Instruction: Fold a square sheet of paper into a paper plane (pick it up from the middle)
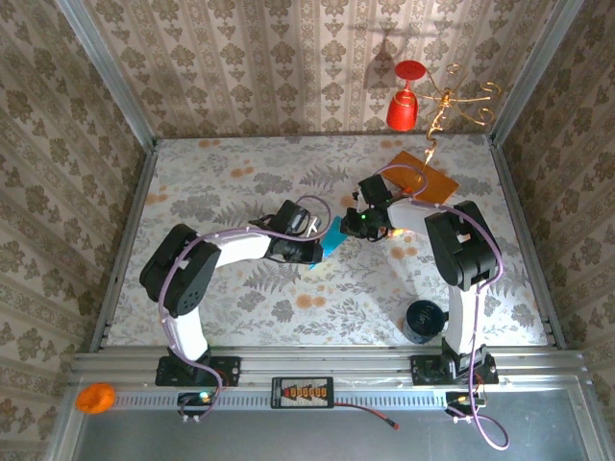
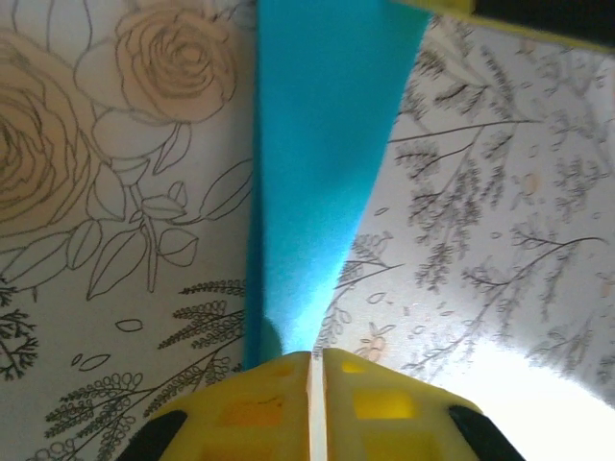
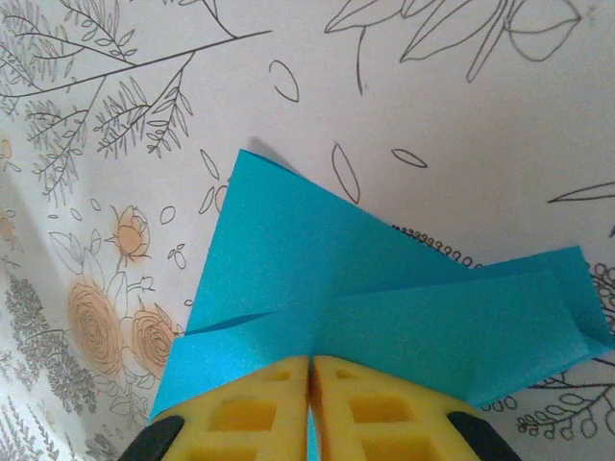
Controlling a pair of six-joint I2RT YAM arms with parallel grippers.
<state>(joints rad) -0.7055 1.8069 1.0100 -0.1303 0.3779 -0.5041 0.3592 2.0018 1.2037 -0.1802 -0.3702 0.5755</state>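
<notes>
Teal paper [image 1: 332, 240], partly folded, is lying under both grippers near the middle of the table [image 1: 288, 163]. Left gripper [image 2: 315, 357] is just above its narrow end, jaws slightly open. Right gripper [image 3: 310, 363] is at the wider folded edge, jaws likewise slightly open.

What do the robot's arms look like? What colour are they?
The left arm and right arm have white tubes between chunky black joints. Thin purple cables loop along them. The jaws are bright yellow with square hollows.
</notes>
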